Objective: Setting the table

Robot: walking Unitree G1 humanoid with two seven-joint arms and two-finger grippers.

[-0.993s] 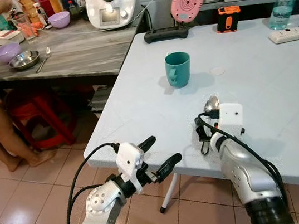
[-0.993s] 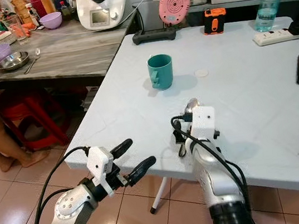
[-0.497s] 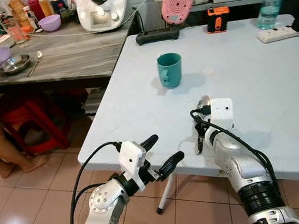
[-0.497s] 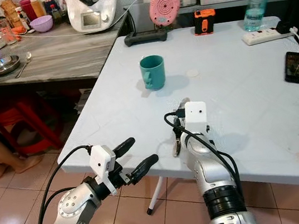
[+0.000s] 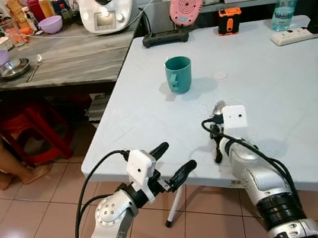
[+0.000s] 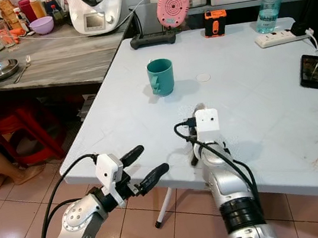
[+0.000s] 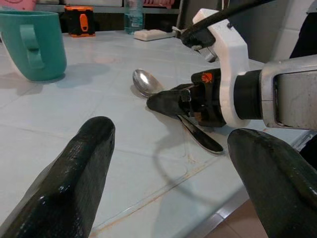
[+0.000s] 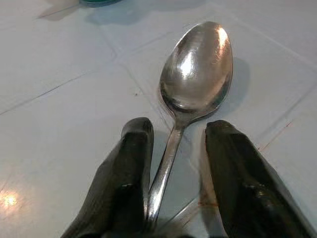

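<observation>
Between right hand [image 8: 173,173] fingers, spoon [image 8: 195,74] still flat.

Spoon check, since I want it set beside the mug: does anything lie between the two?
Nothing visible does. The spoon lies on the table between the right gripper fingers, and bare tabletop runs from its bowl to the mug.

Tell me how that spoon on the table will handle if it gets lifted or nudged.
The spoon looks like polished metal, so probably stiff and slippery between the right gripper fingers. Lying flat on the smooth table, it would likely slide rather than roll. Its thin handle may pivot in a loose grip.
</observation>
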